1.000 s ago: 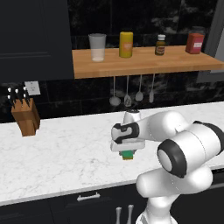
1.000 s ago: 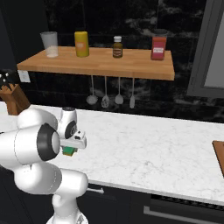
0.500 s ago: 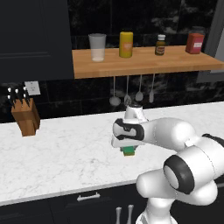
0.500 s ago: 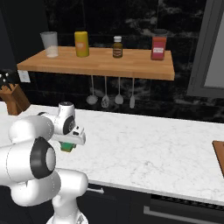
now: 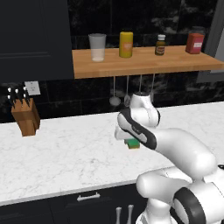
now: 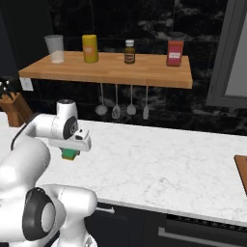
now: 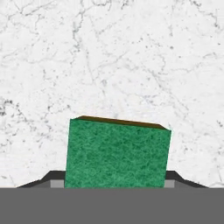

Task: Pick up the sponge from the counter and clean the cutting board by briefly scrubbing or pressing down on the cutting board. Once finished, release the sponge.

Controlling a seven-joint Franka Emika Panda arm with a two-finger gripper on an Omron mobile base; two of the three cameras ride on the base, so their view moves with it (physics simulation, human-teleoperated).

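Holding the sponge (image 7: 117, 153) between its fingers, the gripper (image 5: 132, 141) stands clamped on the block, whose green face fills the gap from one dark fingertip to the other in the hand view, with a thin brown-orange edge showing at the far side. Item, left of the fingers: knife block (image 5: 26, 116) at the far end of the counter (image 5: 65, 153), well apart. Item, at the fingers: sponge, seemingly raised off the marble, though whether it clears the surface or rests on it cannot be told from these views. Item, right of the fingers: open marble, then the cutting board (image 6: 241, 167), well apart at the right end of the counter. Status, as judged: pick-up done or nearly so; carry to the board, scrub or press, and release all remain. Hidden or unclear: the fingertips themselves are mostly cut off at the bottom of the hand view; the hand's white body covers the grasp in both base views, leaving just a sliver of sponge below it; only one corner of the board enters the right base view, so its full extent cannot be told.
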